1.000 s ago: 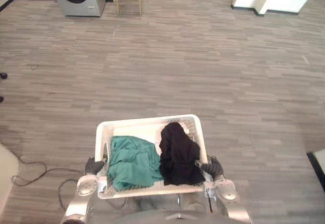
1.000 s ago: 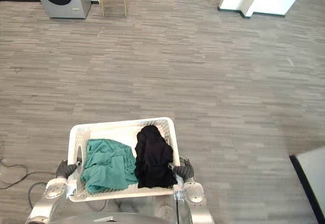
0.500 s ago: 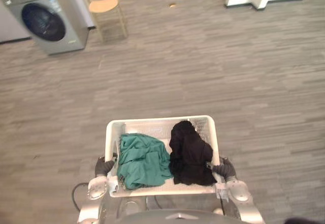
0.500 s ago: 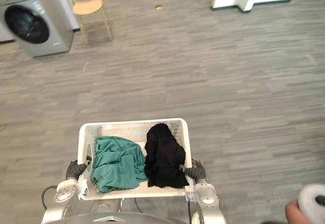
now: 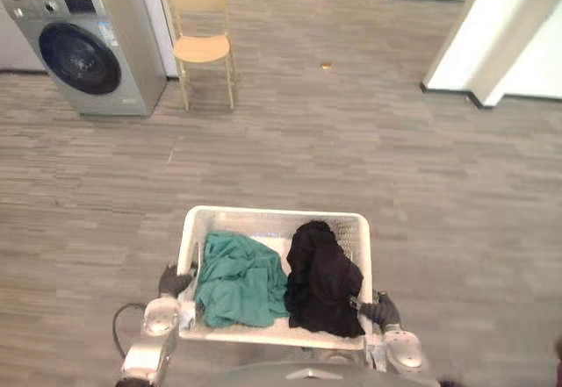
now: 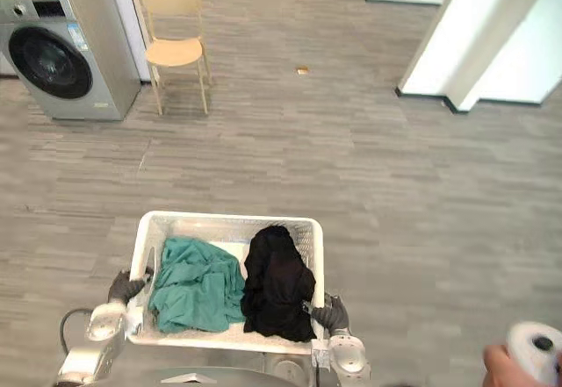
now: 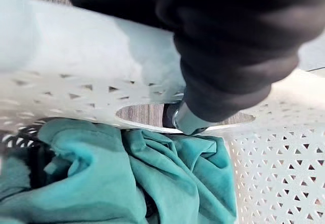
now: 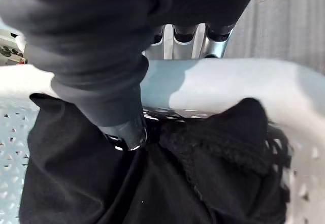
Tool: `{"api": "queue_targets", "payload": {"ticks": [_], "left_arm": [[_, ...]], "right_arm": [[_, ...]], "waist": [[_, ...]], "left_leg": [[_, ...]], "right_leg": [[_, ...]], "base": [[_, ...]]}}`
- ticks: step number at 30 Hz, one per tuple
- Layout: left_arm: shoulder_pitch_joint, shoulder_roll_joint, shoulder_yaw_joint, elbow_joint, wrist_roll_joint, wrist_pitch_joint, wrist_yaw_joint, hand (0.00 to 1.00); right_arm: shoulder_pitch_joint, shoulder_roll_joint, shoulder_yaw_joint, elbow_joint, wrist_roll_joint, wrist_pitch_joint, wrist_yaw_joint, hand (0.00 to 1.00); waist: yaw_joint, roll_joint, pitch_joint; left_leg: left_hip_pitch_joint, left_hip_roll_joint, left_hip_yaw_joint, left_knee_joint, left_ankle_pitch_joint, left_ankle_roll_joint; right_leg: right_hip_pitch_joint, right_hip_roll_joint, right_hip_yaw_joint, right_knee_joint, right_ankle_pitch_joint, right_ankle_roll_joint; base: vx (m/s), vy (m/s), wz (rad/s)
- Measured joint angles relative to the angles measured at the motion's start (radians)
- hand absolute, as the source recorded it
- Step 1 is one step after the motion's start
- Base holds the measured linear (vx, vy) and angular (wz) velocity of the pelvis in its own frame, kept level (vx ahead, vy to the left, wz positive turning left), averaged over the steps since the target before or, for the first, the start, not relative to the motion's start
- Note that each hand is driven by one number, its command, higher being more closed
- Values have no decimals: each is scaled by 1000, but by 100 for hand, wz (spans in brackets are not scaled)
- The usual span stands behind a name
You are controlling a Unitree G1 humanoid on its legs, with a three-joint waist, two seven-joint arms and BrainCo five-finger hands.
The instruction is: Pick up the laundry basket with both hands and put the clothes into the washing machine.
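Left eye view: the basket (image 5: 274, 220), with 2 garments (a green cloth (image 5: 239, 282) and a black cloth (image 5: 323, 277)), hangs between the left hand (image 5: 174, 280) and right hand (image 5: 376, 310). The washing machine (image 5: 83, 49) stands well ahead.
Left wrist view: the thumb (image 7: 189, 121) hooks through the handle hole (image 7: 142, 113).
Right wrist view: the fingers (image 8: 184, 33) wrap over the rim (image 8: 228, 84).
The pickup looks done; the carry and the loading are left.

Found bare floor (image 5: 334, 150) open ahead of the laundry basket (image 5: 272, 215), unblocked up to the washing machine (image 5: 88, 40) at far left. Noted a chair (image 5: 203, 45) just beside the machine's right flank, a white wall corner (image 5: 492, 45) at far right, and a person's hand (image 6: 502, 371) near the lower right.
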Motion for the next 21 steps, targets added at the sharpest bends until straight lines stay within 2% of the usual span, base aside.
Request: {"api": "queue_targets", "payload": {"ticks": [1,2,3,4,5,6,8,9,10,11,12,13,14,15,16,17,18,19,20,21], "left_arm": [[0,-18,-3,-1,2,0,0,100],[12,-53,2,-1,7,1,0,100],[18,-61,0,6,6,9,0,100],[17,-65,-1,10,6,11,0,100],[19,-66,-3,11,6,15,1,100],[18,-59,-6,10,6,15,1,100],[23,-53,-9,8,-1,13,1,100],[26,-60,-10,3,-8,13,1,100],[26,-60,-10,2,-8,12,1,100],[28,-58,-9,1,-9,12,1,100],[28,-60,-13,1,-8,12,1,100],[29,-61,-12,1,-6,13,1,100],[33,-59,-12,1,-1,14,1,100],[33,-41,-11,0,2,16,2,100],[32,-36,-12,-5,2,16,5,100],[30,-33,-13,-14,2,16,6,100],[28,-29,-14,-17,2,16,7,100],[23,-21,-15,-18,2,16,9,100],[22,-13,-21,-19,2,17,11,100],[23,-9,-25,-19,2,18,12,100]], "right_arm": [[3,-16,-8,-6,0,0,0,100],[2,-50,-4,-10,1,7,3,100],[2,-63,-4,-11,2,17,3,100],[2,-63,-5,-11,2,23,-1,100],[13,-55,-5,-14,3,35,-15,100],[25,-40,-4,-29,17,36,-29,100],[44,-34,-2,-45,34,31,-36,100],[39,-39,-2,-54,38,31,-36,100],[35,-40,-2,-52,40,31,-36,100],[32,-40,-1,-46,42,31,-36,100],[40,-41,-1,-32,42,31,-35,100],[43,-39,1,-26,42,35,-35,100],[48,-36,6,-21,41,37,-35,100],[51,-29,16,-5,41,37,-36,100],[51,-30,26,2,41,37,-35,100],[48,-30,28,2,41,37,-35,100],[46,-30,28,2,41,36,-35,100],[46,-23,26,4,41,36,-35,100],[46,-13,22,7,41,36,-35,100],[49,-7,20,9,41,36,-34,100]], "waist": [[-2,40,-4],[11,96,1],[38,117,9],[40,127,15],[36,113,33],[38,87,47],[57,60,46],[75,66,44],[82,67,43],[89,69,42],[69,82,34],[71,78,36],[74,69,36],[65,31,22],[53,11,10],[55,-2,4],[59,-14,5],[57,-30,10],[48,-34,13],[45,-35,15]], "left_leg": [[-65,42,-7,138,54,-24],[-161,113,-9,350,254,-58],[-223,156,15,502,365,-60],[-249,163,16,564,349,-51],[-304,157,24,633,296,-36],[-350,138,71,623,244,-16],[-404,94,132,509,175,-2],[-455,52,147,323,132,-18],[-464,33,140,217,133,-29],[-464,13,133,28,151,-51],[-458,-2,139,-280,264,-74],[-446,-1,147,-285,335,-71],[-423,-10,161,-283,378,-44],[-396,-43,194,-261,343,16],[-392,-53,225,-232,300,39],[-381,-57,250,-229,280,46],[-363,-65,266,-233,272,50],[-315,-84,286,-267,262,61],[-257,-94,288,-302,254,73],[-226,-99,288,-315,252,75]], "right_leg": [[16,25,-35,28,-35,-15],[62,81,-56,41,-88,-45],[118,125,-52,39,-130,-76],[158,139,-48,30,-146,-88],[252,156,-39,-20,-164,-99],[350,156,-10,-90,-169,-100],[424,146,43,-168,-169,-100],[468,151,102,-226,-173,-100],[480,149,122,-242,-181,-93],[494,147,157,-255,-194,-84],[534,153,191,-273,-235,-58],[547,149,206,-264,-257,-51],[560,143,231,-248,-279,-45],[576,103,267,-210,-315,-17],[548,81,285,-135,-329,6],[504,78,302,-38,-340,34],[468,75,309,42,-342,85],[388,62,314,231,-312,243],[318,55,309,411,-252,292],[293,51,294,494,-244,289]], "base": [[828,-375,56],[986,-395,-14],[820,-282,-43],[771,-233,-42],[700,-205,-15],[666,-193,-18],[595,-122,-74],[541,-29,-117],[502,67,-124],[576,178,-97],[572,201,-87],[488,207,-72],[425,184,-59],[656,254,-58],[632,235,-54],[496,189,-49],[332,150,-53],[384,170,-34],[353,151,-16],[316,100,2]]}}
